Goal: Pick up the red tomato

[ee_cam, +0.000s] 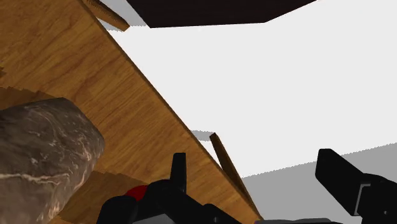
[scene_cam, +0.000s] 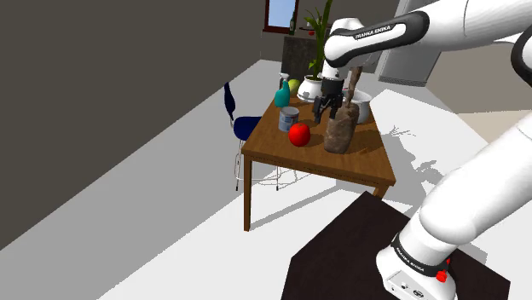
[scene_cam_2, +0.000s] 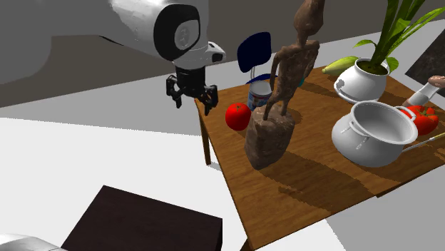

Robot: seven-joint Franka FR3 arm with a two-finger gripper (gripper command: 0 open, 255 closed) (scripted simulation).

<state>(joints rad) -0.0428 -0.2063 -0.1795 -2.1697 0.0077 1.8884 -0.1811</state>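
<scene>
Pincer: here it is, the black pincer (scene_cam_2: 193,104) hanging off the white arm (scene_cam: 477,183), pointing down, fingers (ee_cam: 179,170) standing wide apart and nothing between them.
Pincer's spot: in the second exterior view it hovers over the worktop's (scene_cam_2: 321,185) edge, up and to that view's left of the tomato, clear of it.
Tomato: the red tomato (scene_cam_2: 238,115) sits on the wooden worktop near that same edge, untouched. In the shoulder view it lies toward the table's left side, below the pincer (scene_cam: 324,118).
Tomato's neighbours: just beside it stands the brown statue (scene_cam_2: 274,128), upright on a lumpy base; the small can (scene_cam_2: 260,93) is close behind it.
Wrist camera: looking past the open pincer (ee_cam: 253,159), we get the worktop's edge running on a slant, white floor (ee_cam: 286,83) beyond, and the statue's base (ee_cam: 38,153) on the wood. There's a scrap of red low by one finger; I cannot tell what it is.
Further back on the worktop: a grey cooking pot (scene_cam_2: 372,132), a white plant pot (scene_cam_2: 364,80) with green leaves, and a teal bottle (scene_cam: 282,92).
Chair: a blue chair (scene_cam: 239,119) stands at the table's far side.
Stand: the dark box (scene_cam_2: 142,221) is on the floor, apart from the table.
</scene>
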